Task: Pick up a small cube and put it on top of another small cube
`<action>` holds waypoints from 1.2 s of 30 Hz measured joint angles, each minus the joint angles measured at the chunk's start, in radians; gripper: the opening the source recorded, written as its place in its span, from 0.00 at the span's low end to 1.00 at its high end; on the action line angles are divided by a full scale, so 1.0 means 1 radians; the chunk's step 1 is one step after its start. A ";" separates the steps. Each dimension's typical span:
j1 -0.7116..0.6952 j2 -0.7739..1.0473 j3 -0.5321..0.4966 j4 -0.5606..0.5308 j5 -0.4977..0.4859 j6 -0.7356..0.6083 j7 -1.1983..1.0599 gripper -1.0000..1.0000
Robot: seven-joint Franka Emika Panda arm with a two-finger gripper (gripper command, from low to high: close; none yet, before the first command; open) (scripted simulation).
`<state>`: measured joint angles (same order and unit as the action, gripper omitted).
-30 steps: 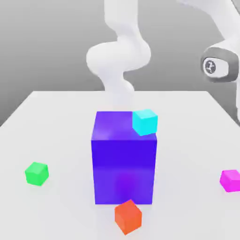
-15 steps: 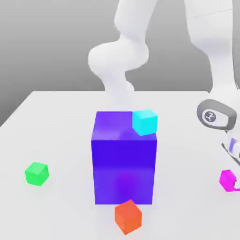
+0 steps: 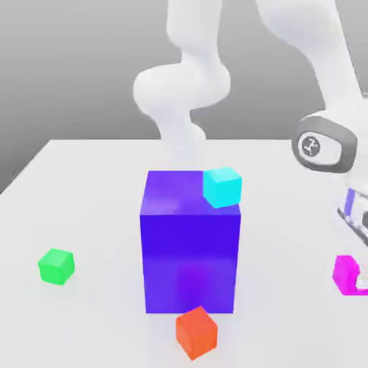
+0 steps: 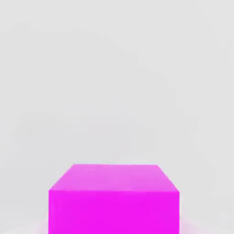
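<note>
The gripper (image 3: 357,267) at the exterior view's far right is clamped on the magenta cube (image 3: 346,273), just above the table (image 3: 86,187). The green cube (image 3: 56,265) lies well apart at the far left, past 1 big blue block (image 3: 190,244).

Big blue block (image 3: 190,244) mid-table, between cubes

No readable text, number or brand name appears on any object. The only sign is a small white emblem on the round dark cap (image 3: 311,146) of the robot arm's wrist joint (image 3: 327,142), at the exterior view's right; its shape cannot be made out as a letter. The cubes and the table (image 3: 86,194) carry no markings.
</note>
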<state>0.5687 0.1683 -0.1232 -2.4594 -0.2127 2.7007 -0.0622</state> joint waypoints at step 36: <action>-0.669 -0.154 -0.538 -0.314 0.272 0.098 -0.650 0.00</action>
<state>-0.1001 0.0145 -0.6609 -2.7729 0.0597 2.7983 -0.7126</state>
